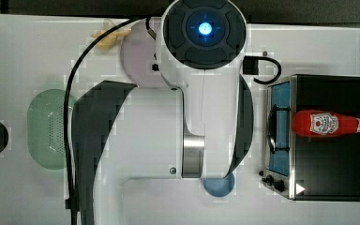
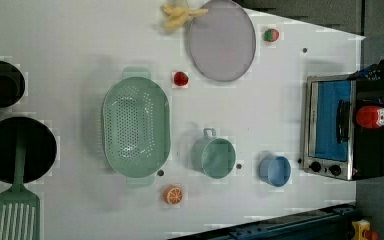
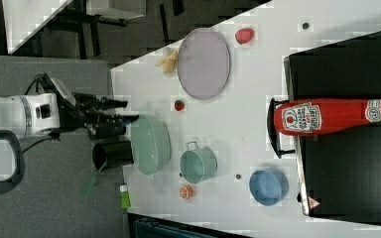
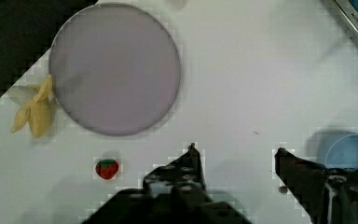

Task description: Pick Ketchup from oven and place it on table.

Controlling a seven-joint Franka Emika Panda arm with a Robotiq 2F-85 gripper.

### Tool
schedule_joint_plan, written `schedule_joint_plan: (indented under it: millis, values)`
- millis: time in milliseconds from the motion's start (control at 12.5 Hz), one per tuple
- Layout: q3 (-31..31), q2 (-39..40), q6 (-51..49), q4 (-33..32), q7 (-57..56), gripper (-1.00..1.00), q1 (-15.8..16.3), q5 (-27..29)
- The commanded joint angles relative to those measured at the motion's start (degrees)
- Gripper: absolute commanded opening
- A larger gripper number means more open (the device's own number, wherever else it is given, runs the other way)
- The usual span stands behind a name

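**Ketchup on the oven roof, gripper well apart**

The Ketchup (image 1: 328,123) lies atop the oven (image 1: 330,183), near the table (image 1: 23,51) edge at the top view's right. Bare tabletop stretches between the oven and the lilac plate (image 4: 115,69). The gripper (image 4: 235,154) hangs above it, jaws parted and empty.

Top view looks straight down; both side views share the oven (image 2: 330,127), rotated sideways.

You can see a white shield-shaped label (image 3: 301,118) on the red squeeze ketchup bottle (image 3: 327,117), its wording too small to read. A white warning triangle (image 1: 300,188) marks the boxy black toaster oven (image 1: 330,140).
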Motion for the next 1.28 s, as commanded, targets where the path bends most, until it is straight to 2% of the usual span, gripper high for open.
schedule_joint_plan:
  millis: [80, 240, 560, 880, 1280]
  values:
    - [-2.5, -15.8, -8.5, -5.0, 3.6, 0.58, -1.7, -1.2]
    - [-2.8, -15.8, -8.4, -5.0, 3.6, 0.99, -1.7, -1.2]
    - [-6.5, -15.0, -6.5, -5.0, 3.6, 1.0, -3.2, -1.3]
    - [-15.2, -11.6, -1.0, -4.9, 3.6, 1.0, -5.3, -1.3]
    - [-25.3, -4.4, 9.7, -4.6, 3.5, 1.0, -6.0, -1.3]
